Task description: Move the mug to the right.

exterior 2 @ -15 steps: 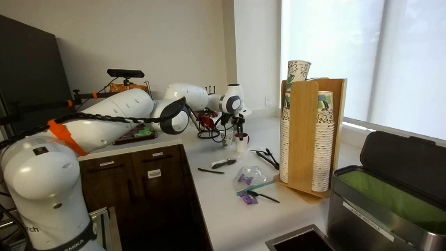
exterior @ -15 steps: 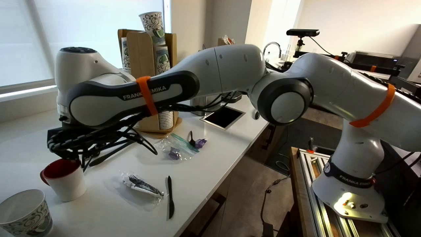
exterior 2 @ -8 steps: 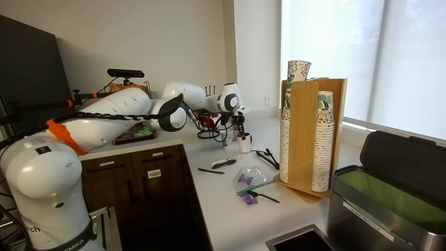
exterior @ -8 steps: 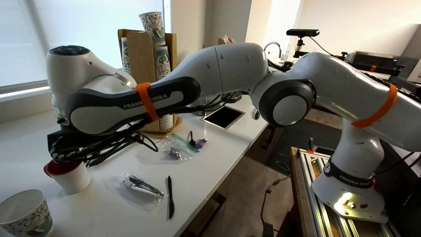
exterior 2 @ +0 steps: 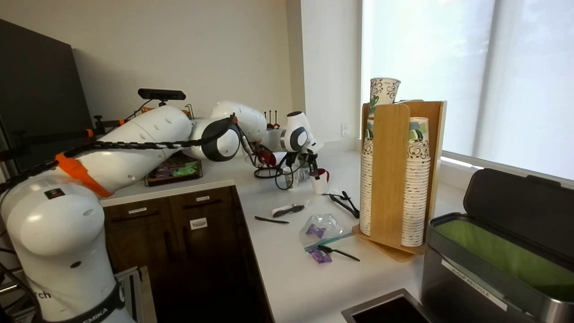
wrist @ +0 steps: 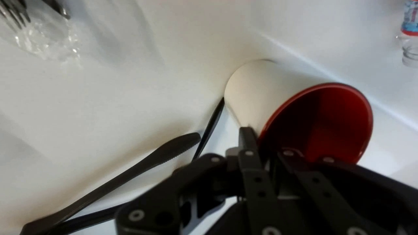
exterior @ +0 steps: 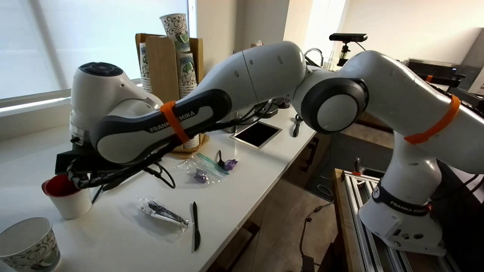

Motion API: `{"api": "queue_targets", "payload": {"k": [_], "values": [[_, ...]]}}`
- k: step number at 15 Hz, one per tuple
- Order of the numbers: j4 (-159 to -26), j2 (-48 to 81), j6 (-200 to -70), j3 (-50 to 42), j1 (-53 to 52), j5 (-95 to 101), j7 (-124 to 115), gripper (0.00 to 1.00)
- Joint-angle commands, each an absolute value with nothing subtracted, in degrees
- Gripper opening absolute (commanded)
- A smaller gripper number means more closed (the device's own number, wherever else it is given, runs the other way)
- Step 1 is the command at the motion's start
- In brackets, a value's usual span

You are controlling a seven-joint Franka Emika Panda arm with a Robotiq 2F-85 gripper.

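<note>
The mug (exterior: pixel 72 204), white outside and red inside, stands near the left edge in an exterior view. It also shows in an exterior view (exterior 2: pixel 319 184) and in the wrist view (wrist: pixel 261 93). My gripper (wrist: pixel 265 143) is shut on the mug's wall at the rim, one finger outside and the other reaching inside, its tip hidden in the dark interior. In an exterior view the gripper (exterior 2: pixel 316 172) points down into the mug. The mug's base touches the counter. The mug's handle is towards the window side.
A larger patterned paper cup (exterior: pixel 32 245) stands close to the mug. Black utensils (wrist: pixel 143 166) lie beside the mug. A wrapped fork packet (exterior: pixel 162 212), a black knife (exterior: pixel 195 226) and a plastic bag (exterior: pixel 206 170) lie on the counter. A wooden cup holder (exterior 2: pixel 390 179) stands further along.
The mug has shifted with my gripper, moving right in an exterior view and towards the window, away from the counter's front edge. The arm has moved along with it.
</note>
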State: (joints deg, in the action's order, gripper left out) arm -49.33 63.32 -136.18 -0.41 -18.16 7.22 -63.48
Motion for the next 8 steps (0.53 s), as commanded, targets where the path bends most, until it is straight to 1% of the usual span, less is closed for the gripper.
{"api": "queue_targets", "payload": {"k": [1, 6, 8], "values": [[-63.21, 55.49, -145.1, 0.79, -16.84, 5.92, -65.24, 0.02], [-75.6, 48.68, -157.06, 1.03, -15.18, 6.1, -65.01, 0.02], [-80.4, 45.49, -159.89, -0.69, -16.0, 3.01, -62.63, 0.02]]}}
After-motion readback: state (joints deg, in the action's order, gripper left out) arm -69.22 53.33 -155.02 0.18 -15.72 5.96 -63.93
